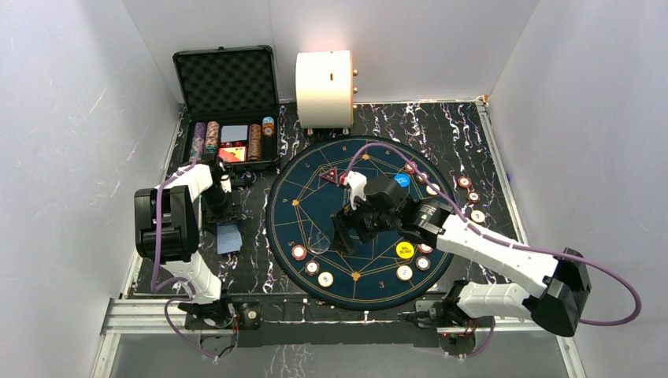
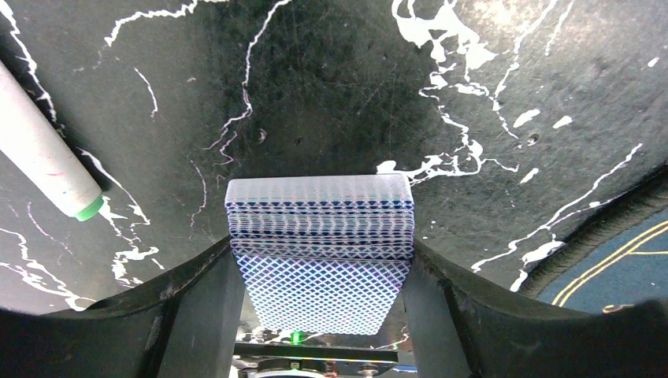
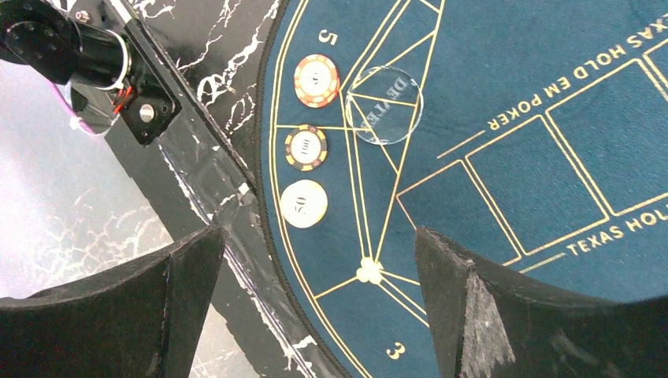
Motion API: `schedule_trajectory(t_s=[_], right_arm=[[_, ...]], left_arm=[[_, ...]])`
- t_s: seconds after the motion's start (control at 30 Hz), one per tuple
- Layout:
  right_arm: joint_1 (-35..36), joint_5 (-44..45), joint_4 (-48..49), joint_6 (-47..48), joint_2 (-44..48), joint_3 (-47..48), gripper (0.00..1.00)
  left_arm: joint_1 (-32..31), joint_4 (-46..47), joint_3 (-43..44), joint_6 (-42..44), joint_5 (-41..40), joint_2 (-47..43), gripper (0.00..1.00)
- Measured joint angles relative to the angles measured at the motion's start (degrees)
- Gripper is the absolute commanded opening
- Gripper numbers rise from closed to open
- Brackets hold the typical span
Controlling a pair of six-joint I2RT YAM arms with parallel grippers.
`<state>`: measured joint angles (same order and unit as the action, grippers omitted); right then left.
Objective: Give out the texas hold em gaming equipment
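My left gripper (image 1: 223, 219) is shut on a deck of blue-backed playing cards (image 1: 228, 237), left of the round blue mat (image 1: 370, 287). In the left wrist view the deck (image 2: 319, 236) sits between both fingers, touching each, just over the black marbled table. My right gripper (image 1: 344, 235) is open and empty above the mat's middle (image 3: 315, 299). Below it lie a red-and-white chip (image 3: 317, 79), a dark chip (image 3: 306, 147), a cream chip (image 3: 303, 203) and a clear dealer disc (image 3: 384, 104). A yellow button (image 1: 405, 250), a blue button (image 1: 402, 179) and a red triangular marker (image 1: 332, 176) lie on the mat.
The open black case (image 1: 228, 102) with chip stacks stands at the back left, the big cream cylinder (image 1: 324, 87) behind the mat. More chips (image 1: 473, 197) lie along the mat's right rim and near front (image 1: 404, 272). A white pen with a green tip (image 2: 39, 150) lies left of the deck.
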<state>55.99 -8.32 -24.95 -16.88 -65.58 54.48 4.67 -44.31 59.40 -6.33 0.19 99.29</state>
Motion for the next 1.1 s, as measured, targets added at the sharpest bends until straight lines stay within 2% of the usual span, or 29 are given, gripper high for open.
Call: schedule_trajectory(t_s=[0.53, 1.1], right_arm=[[-0.4, -6.3, 8.7, -8.5, -14.4, 6.0, 0.97], [-0.5, -14.6, 17.4, -16.3, -29.6, 13.3, 0.95]], left_arm=[[0.1, -1.3, 0.4, -1.7, 5.4, 0.0, 0.21], [0.0, -0.3, -0.1, -5.4, 10.5, -1.4, 0.20]])
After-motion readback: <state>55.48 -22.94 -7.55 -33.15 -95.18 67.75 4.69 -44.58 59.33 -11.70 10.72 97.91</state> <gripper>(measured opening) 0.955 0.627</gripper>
